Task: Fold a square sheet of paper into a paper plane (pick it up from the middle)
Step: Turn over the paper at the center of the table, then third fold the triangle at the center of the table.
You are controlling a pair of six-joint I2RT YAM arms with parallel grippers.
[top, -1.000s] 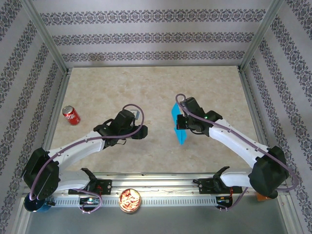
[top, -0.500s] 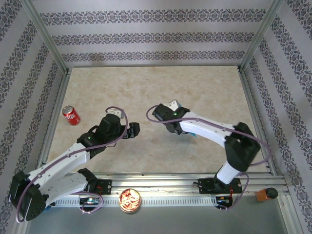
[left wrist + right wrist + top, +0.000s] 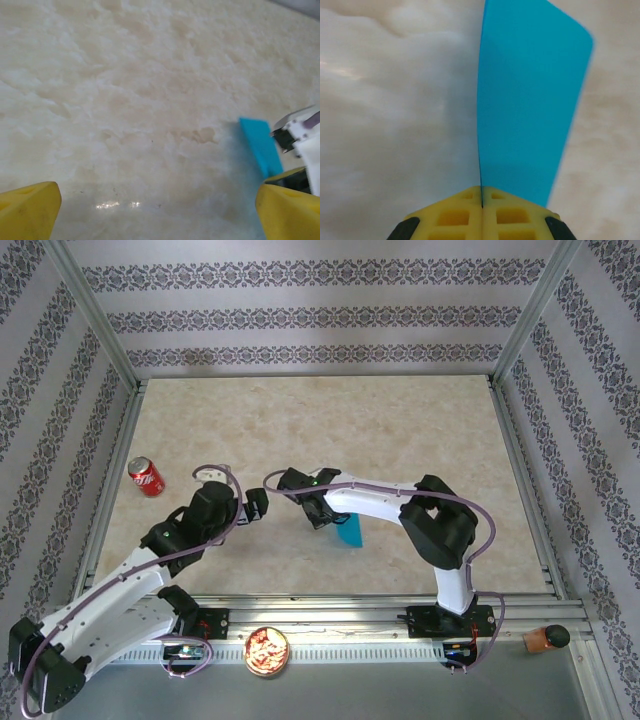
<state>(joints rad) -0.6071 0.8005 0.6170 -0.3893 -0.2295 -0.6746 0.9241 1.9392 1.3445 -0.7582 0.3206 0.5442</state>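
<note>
The right gripper (image 3: 481, 202) had its jaws pressed together on the paper (image 3: 525, 100). The blue sheet's straight edge ran right into the seam between the yellow fingers (image 3: 515, 216), and the rest stood out ahead of them as a narrow, folded blade. The left gripper (image 3: 160, 212) was spread as wide as it goes, with nothing but bare table (image 3: 125, 100) between its tips.

From above, the paper lay well to the right of the can (image 3: 146, 476) and a little nearer the arm bases. The left gripper sat between the can and the paper, close to the right gripper but not touching it.

We judged the paper to be very light, thin and limp. It would sag or twist wherever it was unsupported, crease for good under a hard pinch, and skate over the smooth table if pushed. A gentle pinch near the middle, along the fold line, looked the safest hold. The free end could then go to the open left jaws.

The views helped us in different ways. The top view placed both arms and the can, but the right arm covered most of the paper, leaving a blue sliver. The right wrist view settled the grip itself. The left wrist view showed the paper's squared end beside the right gripper, ahead and off to one side of the open fingers.
</note>
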